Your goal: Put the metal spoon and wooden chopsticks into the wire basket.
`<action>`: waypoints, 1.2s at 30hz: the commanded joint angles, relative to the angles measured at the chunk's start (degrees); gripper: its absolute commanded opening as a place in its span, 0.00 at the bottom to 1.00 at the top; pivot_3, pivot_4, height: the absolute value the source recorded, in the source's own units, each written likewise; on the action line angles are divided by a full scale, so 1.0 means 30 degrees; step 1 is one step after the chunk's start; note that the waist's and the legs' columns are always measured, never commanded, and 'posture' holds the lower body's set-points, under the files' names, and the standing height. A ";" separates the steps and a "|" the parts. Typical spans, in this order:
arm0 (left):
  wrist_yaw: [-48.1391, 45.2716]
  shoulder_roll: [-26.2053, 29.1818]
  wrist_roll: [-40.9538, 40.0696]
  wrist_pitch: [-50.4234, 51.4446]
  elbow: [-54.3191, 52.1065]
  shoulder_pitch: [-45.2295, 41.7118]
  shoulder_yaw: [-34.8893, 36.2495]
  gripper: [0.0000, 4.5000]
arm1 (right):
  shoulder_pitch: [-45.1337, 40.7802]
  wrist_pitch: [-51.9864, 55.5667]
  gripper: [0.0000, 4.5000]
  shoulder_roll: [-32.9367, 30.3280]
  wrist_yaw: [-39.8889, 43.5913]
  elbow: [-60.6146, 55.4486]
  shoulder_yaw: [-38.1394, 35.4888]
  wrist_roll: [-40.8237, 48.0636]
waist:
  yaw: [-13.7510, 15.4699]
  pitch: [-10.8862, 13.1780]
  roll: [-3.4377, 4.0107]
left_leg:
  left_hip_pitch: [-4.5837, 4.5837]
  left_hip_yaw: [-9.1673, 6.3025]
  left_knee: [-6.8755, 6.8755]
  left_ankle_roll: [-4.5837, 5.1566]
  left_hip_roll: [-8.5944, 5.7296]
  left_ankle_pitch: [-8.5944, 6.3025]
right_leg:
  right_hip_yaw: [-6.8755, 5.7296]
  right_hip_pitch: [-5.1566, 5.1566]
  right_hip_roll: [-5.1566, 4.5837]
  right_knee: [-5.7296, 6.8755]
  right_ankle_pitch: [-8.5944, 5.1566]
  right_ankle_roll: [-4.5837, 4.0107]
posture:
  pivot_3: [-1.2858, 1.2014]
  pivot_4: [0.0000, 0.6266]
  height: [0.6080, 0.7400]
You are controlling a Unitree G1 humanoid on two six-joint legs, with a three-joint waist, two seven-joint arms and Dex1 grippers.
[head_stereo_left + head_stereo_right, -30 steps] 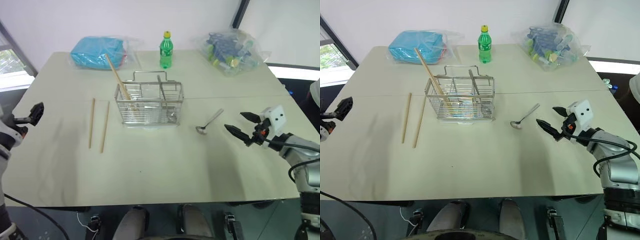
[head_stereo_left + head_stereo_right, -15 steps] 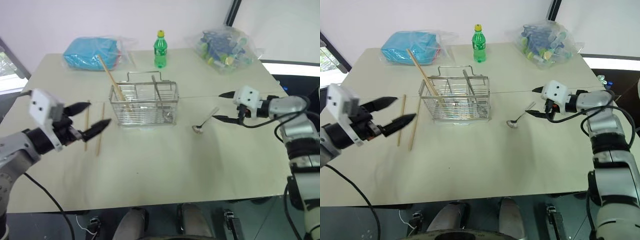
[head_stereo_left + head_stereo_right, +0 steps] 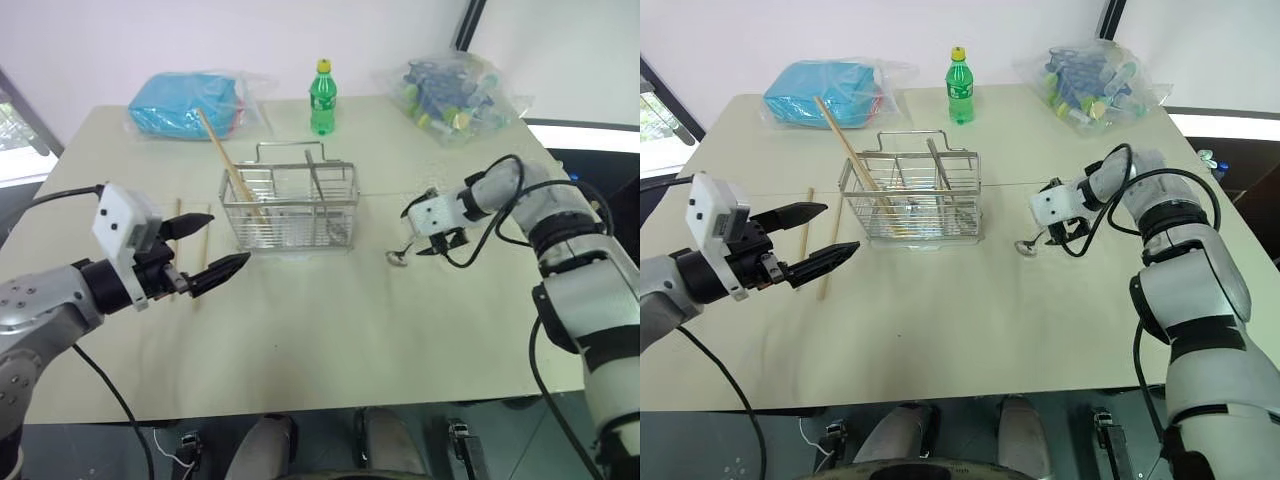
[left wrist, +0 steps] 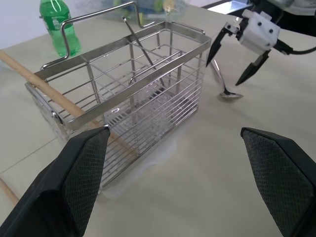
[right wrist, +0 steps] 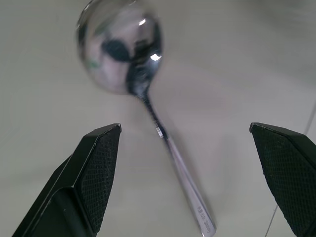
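The metal spoon (image 3: 399,258) lies on the table, right of the wire basket (image 3: 290,206). My right gripper (image 3: 413,234) points down over its handle, open, with a finger on each side of the spoon (image 5: 148,101) and not touching it. Two wooden chopsticks (image 3: 807,202) lie left of the basket, partly hidden behind my left gripper (image 3: 229,239). That gripper hovers open and empty, aimed at the basket (image 4: 123,94). A third chopstick (image 3: 228,160) leans inside the basket, next to a thin metal utensil (image 3: 316,176).
At the back of the table stand a green bottle (image 3: 321,97), a blue packet in a clear bag (image 3: 185,103) and a clear bag of small items (image 3: 450,90). The table's front edge (image 3: 300,408) is near me.
My left gripper swung in from the table's left edge to just left of the basket. My right gripper moved left and tipped down over the spoon. Nothing was picked up.
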 commanded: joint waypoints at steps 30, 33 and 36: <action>0.3438 0.0252 -0.2206 -0.0632 -0.0195 -0.1042 0.1343 1.00 | -0.0975 -0.1328 0.01 0.1503 -0.0962 0.0921 0.0418 -0.1620 | -0.0418 -0.0013 -0.0022 | 0.0056 0.0152 -0.0063 -0.0046 0.0044 0.0024 | 0.0264 -0.0096 0.0171 0.0051 0.0023 -0.0039 | 0.52 0.24 0.97; 0.3395 0.0240 -0.2160 -0.0670 -0.0021 -0.1228 0.1262 1.00 | -0.0908 -0.1290 0.01 0.1388 -0.0565 0.0910 0.0026 -0.1097 | -0.0470 -0.0014 -0.0022 | 0.0058 0.0154 -0.0076 -0.0047 0.0044 0.0025 | 0.0265 -0.0101 0.0172 0.0052 0.0023 -0.0039 | 0.52 0.24 0.97; 0.3276 0.0273 -0.2077 -0.0690 0.0152 -0.1334 0.1265 1.00 | -0.0754 -0.1527 0.01 0.1321 0.0628 0.0761 -0.1043 0.0187 | -0.0490 -0.0016 -0.0026 | 0.0067 0.0169 -0.0091 -0.0047 0.0047 0.0025 | 0.0275 -0.0102 0.0173 0.0050 0.0023 -0.0039 | 0.52 0.24 0.97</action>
